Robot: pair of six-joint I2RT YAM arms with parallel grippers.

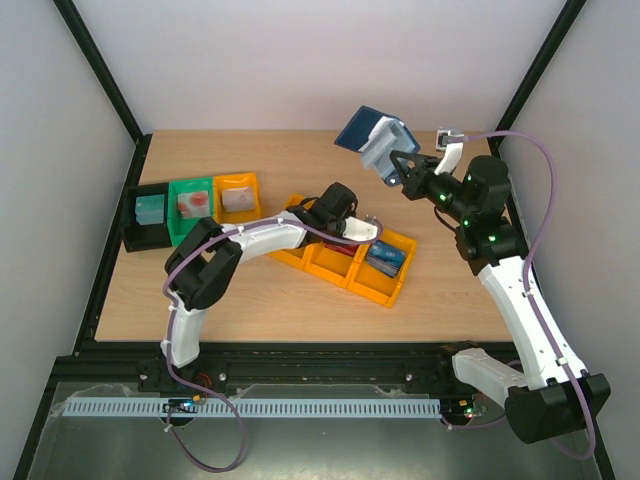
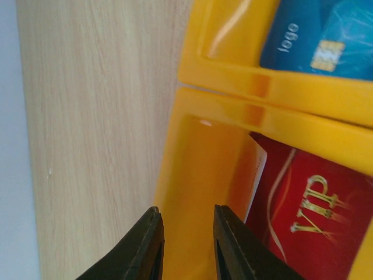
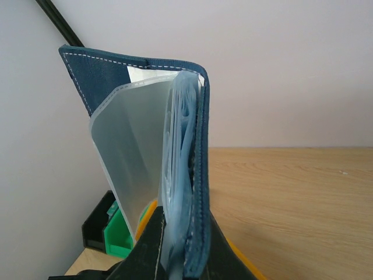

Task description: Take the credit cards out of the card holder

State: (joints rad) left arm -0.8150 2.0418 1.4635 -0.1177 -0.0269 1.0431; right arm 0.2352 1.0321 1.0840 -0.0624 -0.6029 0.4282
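My right gripper (image 1: 396, 163) is raised above the table's far right and is shut on the card holder (image 1: 366, 130). In the right wrist view the card holder (image 3: 195, 146) stands upright between my fingers (image 3: 150, 239), with its navy cover fanned open and pale clear pockets showing. My left gripper (image 1: 362, 231) is open and empty, low over the orange three-compartment tray (image 1: 322, 262). In the left wrist view my gripper (image 2: 186, 214) hovers over the tray wall (image 2: 198, 169). A red VIP card (image 2: 309, 216) and a white card (image 2: 254, 175) lie in one compartment, and a blue card (image 2: 303, 41) lies in the neighbouring one.
Small black (image 1: 148, 215), green (image 1: 191, 206) and orange (image 1: 238, 195) bins stand in a row at the table's left, each with something inside. Bare wood lies in front of the tray (image 1: 300, 310). Black frame posts stand at the back corners.
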